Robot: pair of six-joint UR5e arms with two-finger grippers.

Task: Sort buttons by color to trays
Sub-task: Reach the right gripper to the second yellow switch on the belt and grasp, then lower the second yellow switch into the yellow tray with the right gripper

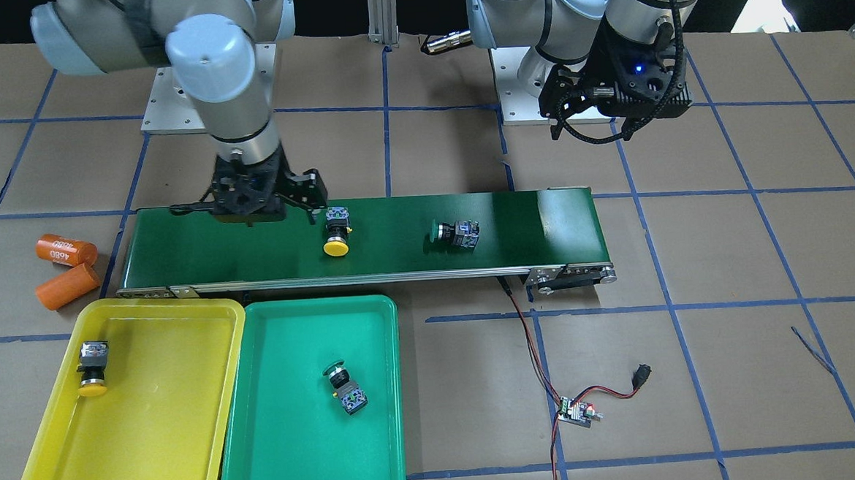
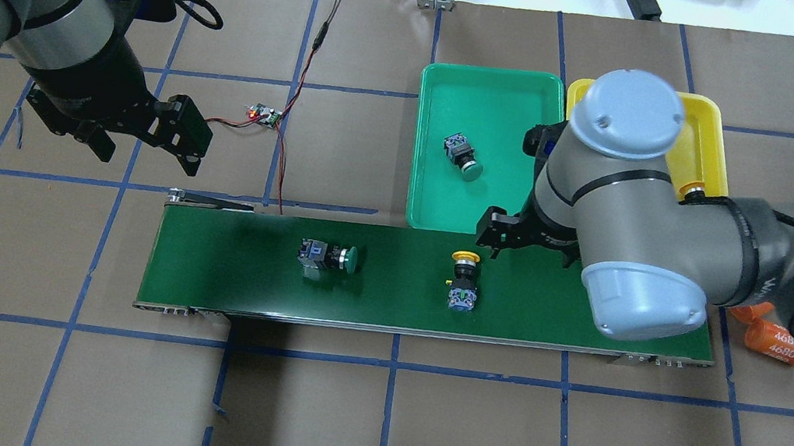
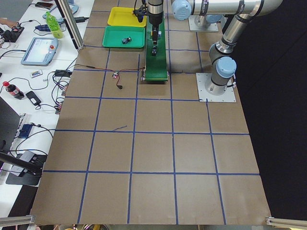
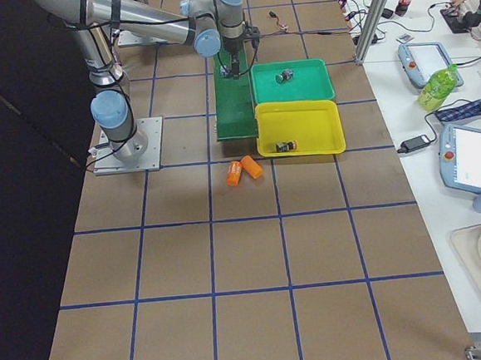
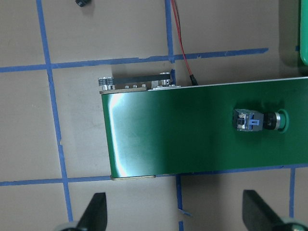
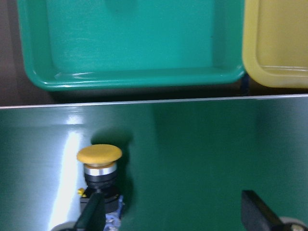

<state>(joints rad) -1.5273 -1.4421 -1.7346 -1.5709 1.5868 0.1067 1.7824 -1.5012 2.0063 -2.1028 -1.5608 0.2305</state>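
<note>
Overhead, the right arm (image 2: pixel 631 234) covers much of the yellow tray (image 2: pixel 713 136) and all but the cap of the button (image 2: pixel 690 190) in it. The right wrist view's bottom edge cuts off the body of the belt button (image 6: pixel 99 166).

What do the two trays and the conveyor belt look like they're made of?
Yellow tray and green tray: probably moulded plastic, glossy, judging by rounded rims with soft highlights. Conveyor belt: seemingly smooth rubber or PVC, given its bright glare patch.

Found the belt (image 1: pixel 252 249) across mid-frame, front view, one button (image 1: pixel 336 234) left of centre on it, second button (image 1: pixel 458 233) at centre. Lower left, below it, saw third button (image 1: pixel 92 367) in left-hand tray (image 1: pixel 159 422), fourth button (image 1: pixel 345 388) in right-hand tray (image 1: pixel 291 437) alongside.
</note>
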